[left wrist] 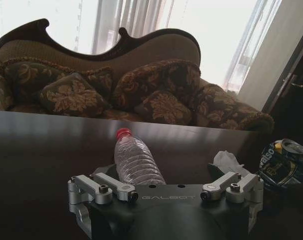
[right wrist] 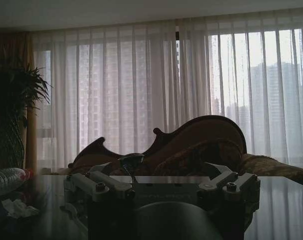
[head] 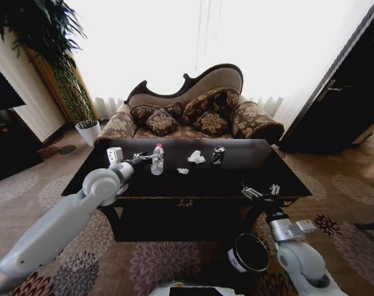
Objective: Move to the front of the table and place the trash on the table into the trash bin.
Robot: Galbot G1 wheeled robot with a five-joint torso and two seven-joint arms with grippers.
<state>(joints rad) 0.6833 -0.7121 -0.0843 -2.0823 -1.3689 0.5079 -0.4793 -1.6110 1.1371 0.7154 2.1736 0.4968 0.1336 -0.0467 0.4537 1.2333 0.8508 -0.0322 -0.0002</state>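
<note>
1. The left tool [head: 149, 158] is reached out over the dark tabletop [head: 249, 179], just short of the clear bottle [head: 157, 159], which stands upright with its red cap on top. In the left wrist view its fingers [left wrist: 109, 187] are spread apart and hold nothing.
2. "GALBOT" is printed on the tool body.
3. The dark can [head: 218, 155] stands toward the right; its label text starts "wals…", the rest unreadable.
4. The larger paper wad [head: 196, 158] lies between bottle and can; the smaller wad [head: 182, 171] lies nearer the front edge.
5. The right tool [head: 258, 193] hovers at the front right edge, probably open and empty.
6. The black trash bin [head: 249, 253] sits on the carpet below the right arm, with a white label on its side.
</note>
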